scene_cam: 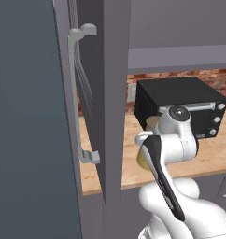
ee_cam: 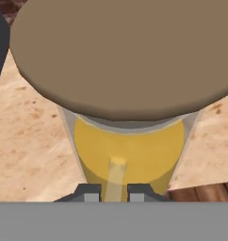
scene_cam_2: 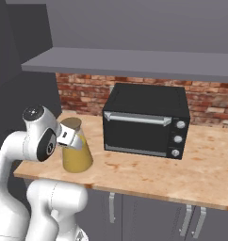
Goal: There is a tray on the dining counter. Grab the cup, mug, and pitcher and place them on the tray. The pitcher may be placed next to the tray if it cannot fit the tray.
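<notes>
In the left base view the arm hides most of the pitcher (scene_cam: pixel 144 158), a yellow sliver on the surface (scene_cam: pixel 213 156) before the black oven (scene_cam: pixel 180 105). In the right base view the pitcher stands left of the oven, the gripper (scene_cam_2: pixel 69 138) at its handle. In the hand view the jaws sit nearly closed on the pitcher's handle, under its tan lid (ee_cam: pixel 125 56).

No text, label, brand, number or sign can be read anywhere. The black toaster oven (scene_cam_2: pixel 146 121) carries three plain knobs down the right of its door, with no legible markings beside them. The pitcher (scene_cam_2: pixel 76 146), standing on the tabletop (scene_cam_2: pixel 182 172) to the left of the toaster oven, has bare glass and an unmarked lid.
</notes>
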